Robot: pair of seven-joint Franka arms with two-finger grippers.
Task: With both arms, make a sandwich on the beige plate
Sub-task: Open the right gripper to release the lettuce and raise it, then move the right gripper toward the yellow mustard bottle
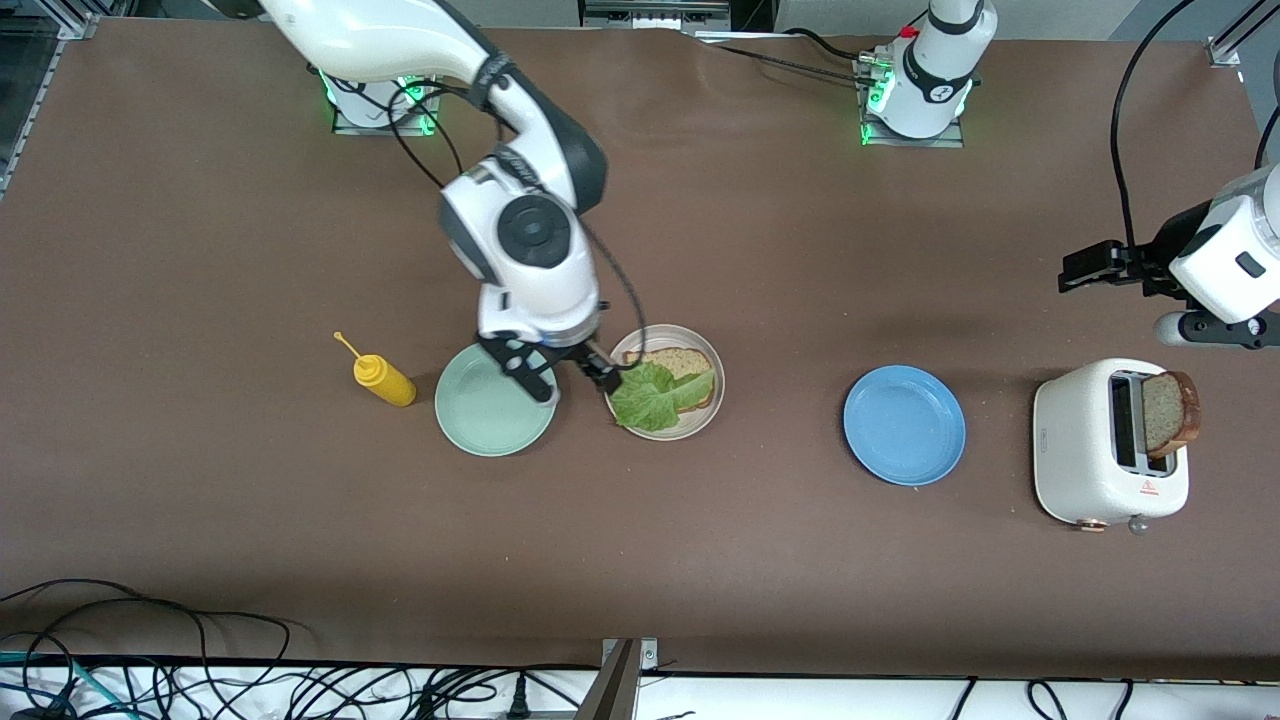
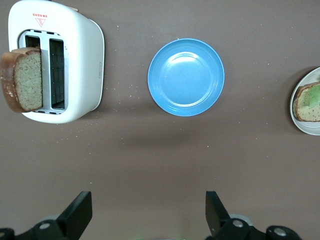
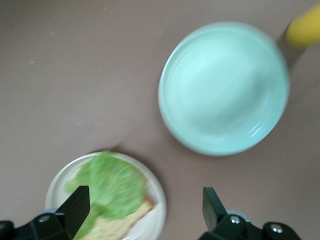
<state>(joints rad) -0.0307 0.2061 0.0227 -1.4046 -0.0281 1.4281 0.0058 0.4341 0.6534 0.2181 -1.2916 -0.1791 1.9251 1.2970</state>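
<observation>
Green lettuce (image 1: 652, 396) over speckled tan bread (image 1: 686, 364), beige plate (image 1: 714, 398)

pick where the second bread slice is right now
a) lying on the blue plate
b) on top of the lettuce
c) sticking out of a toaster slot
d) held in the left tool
c: the second bread slice stands up out of a slot of the white toaster, while the blue plate has nothing on it, the lettuce on the beige plate is uncovered, and the left tool is open over bare table.

Open jaws frame lettuce (image 3: 111, 186) on bread on the beige plate (image 3: 155, 210), mint-green plate (image 3: 224, 87) nearby.
</observation>
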